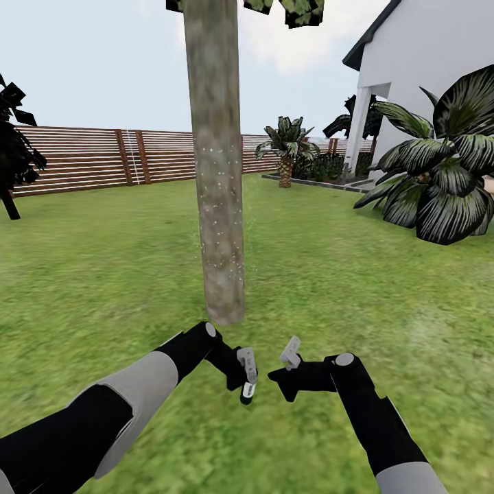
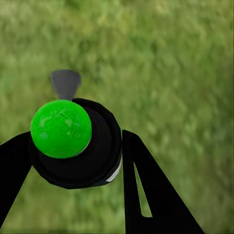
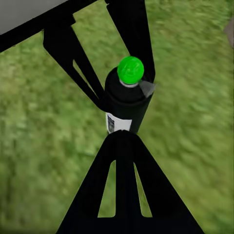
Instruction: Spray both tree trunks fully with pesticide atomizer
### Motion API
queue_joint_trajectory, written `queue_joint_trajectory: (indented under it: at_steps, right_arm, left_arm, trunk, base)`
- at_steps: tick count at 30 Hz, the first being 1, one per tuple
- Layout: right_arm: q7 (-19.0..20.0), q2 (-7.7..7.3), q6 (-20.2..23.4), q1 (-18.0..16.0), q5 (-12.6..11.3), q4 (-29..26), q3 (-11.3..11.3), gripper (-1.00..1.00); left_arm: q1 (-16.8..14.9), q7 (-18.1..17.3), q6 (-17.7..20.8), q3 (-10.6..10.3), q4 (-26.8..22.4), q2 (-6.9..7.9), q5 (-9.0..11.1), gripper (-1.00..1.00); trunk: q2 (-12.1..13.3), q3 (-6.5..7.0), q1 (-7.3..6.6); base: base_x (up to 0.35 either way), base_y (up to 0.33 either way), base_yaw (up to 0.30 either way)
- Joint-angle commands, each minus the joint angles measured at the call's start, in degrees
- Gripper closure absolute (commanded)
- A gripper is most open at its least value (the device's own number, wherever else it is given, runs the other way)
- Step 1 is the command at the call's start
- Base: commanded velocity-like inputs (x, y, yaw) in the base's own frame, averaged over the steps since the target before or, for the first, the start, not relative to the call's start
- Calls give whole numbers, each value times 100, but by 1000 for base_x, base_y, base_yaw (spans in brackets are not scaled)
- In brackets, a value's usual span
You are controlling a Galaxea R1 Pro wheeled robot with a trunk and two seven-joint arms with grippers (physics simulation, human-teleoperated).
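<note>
A thick grey-brown tree trunk [image 1: 218, 171] rises from the grass straight ahead, flecked with pale specks over its middle. Below its base my left gripper [image 1: 247, 374] is shut on the pesticide atomizer [image 1: 248, 391], a slim black can with a green cap [image 2: 61, 129] and a grey nozzle [image 2: 65, 83]. In the left wrist view my left gripper [image 2: 73, 141] clamps the can from both sides. My right gripper [image 1: 291, 353] hangs just right of the can, apart from it. Its fingers [image 3: 122, 146] are pressed together, shut on nothing. The atomizer [image 3: 126, 97] shows beyond them.
Green lawn [image 1: 103, 274] spreads all around. A large dark-leaved palm bush [image 1: 439, 171] and a white house [image 1: 425, 75] stand at the right. A brown slat fence [image 1: 103, 158] runs along the back, with a short palm [image 1: 285, 154] by it and a near-black cypress [image 1: 14, 151] far left.
</note>
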Motion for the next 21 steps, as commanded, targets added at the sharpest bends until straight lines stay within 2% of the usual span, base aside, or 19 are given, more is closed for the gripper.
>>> queue_joint_trajectory:
  at_steps: [1, 3, 6, 11, 14, 21]
  right_arm:
    - [-1, 0, 3, 0, -1, -2, 0, 100]
    - [-2, 0, 1, 0, -3, -3, 0, 100]
    - [-3, 0, -1, 0, 0, -8, 0, 100]
    - [-3, 7, 0, 0, 0, -20, 0, 100]
    - [-3, 11, -1, 0, -1, -21, 0, 100]
    - [-3, 80, -1, 0, -4, -21, 0, 100]
  left_arm:
    - [0, -5, -1, 2, 3, 0, 2, 100]
    - [0, -55, -2, 1, 13, 0, 2, 100]
    - [0, -352, -4, -62, 12, 0, 2, 100]
    - [0, -451, -9, -111, 10, 0, 2, 100]
    - [0, -646, -20, -113, -3, 0, 2, 100]
    - [3, -711, -27, -128, -68, 0, 2, 100]
  trunk:
    - [0, 0, 0]
    - [0, 0, 0]
    - [0, 0, 0]
    - [0, 0, 0]
    - [0, 0, 0]
    - [0, 0, 0]
  base:
    - [0, 0, 0]
    - [0, 0, 0]
    - [0, 0, 0]
    - [0, 0, 0]
    - [0, 0, 0]
    - [0, 0, 0]
